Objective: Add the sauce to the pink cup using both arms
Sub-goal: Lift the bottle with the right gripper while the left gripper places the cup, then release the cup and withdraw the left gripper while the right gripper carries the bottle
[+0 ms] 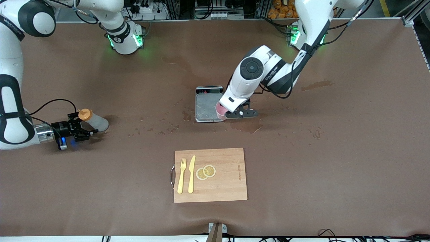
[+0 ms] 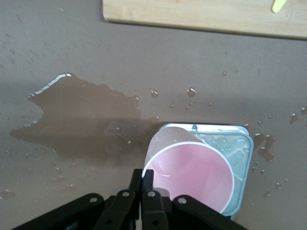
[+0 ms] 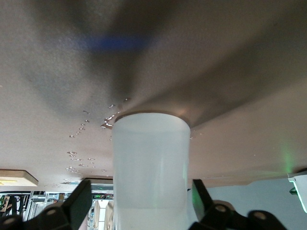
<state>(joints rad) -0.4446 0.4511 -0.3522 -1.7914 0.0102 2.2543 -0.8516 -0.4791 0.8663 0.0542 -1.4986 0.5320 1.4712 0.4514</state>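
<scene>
The sauce bottle, whitish with an orange cap, stands on the table toward the right arm's end. My right gripper is open around it, one finger on each side with a gap showing at both fingers. In the right wrist view the bottle fills the middle. My left gripper is shut on the rim of the pink cup. It holds the cup tilted at the grey scale tray. In the front view the left arm's wrist covers most of the cup.
A small scale with a display sits mid-table. A wet puddle and drops lie beside it. Nearer the front camera lies a wooden cutting board with a yellow fork, a knife and lemon slices.
</scene>
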